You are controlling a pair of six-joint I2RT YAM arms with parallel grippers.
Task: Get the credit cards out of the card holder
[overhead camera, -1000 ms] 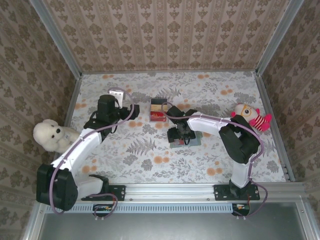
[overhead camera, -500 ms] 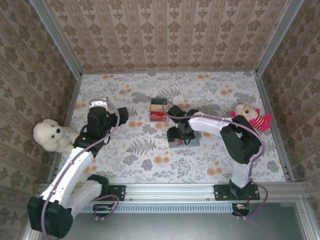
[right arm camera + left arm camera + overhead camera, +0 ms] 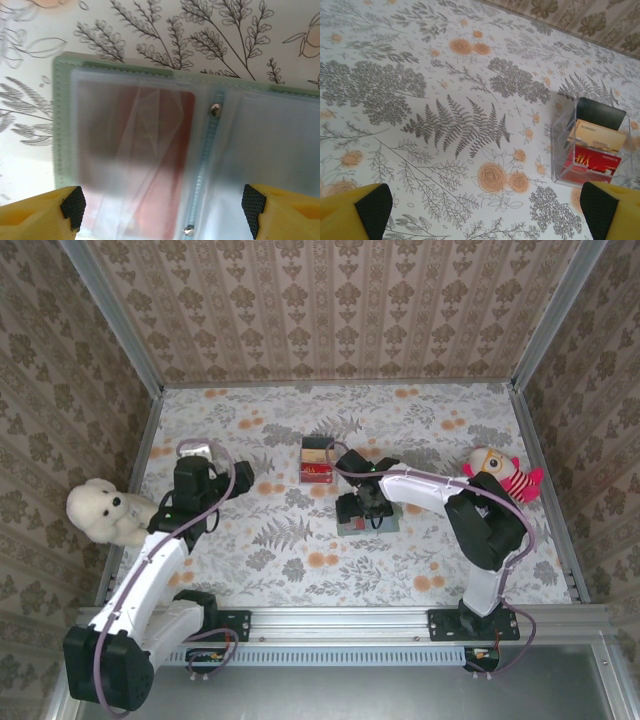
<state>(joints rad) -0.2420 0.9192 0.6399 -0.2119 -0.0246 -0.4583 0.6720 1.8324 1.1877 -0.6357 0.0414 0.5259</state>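
Hovering right fingers (image 3: pixel 280 212) over open card holder (image 3: pixel 150 125), mid-worktop (image 3: pixel 280 570); spread wide, nothing grasped. I see reddish card (image 3: pixel 165 165) under blurry sleeve, possibly more behind. Left fingers (image 3: pixel 350 212) released, well left. Clear box (image 3: pixel 318 462) just behind holder; teddy (image 3: pixel 100 512), doll (image 3: pixel 500 477) at worktop edges.

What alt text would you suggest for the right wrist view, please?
An open grey-green card holder lies flat on a floral tablecloth, a red card showing through one clear sleeve. The right gripper sits at the bottom corners, its yellow, black-padded fingers wide apart.
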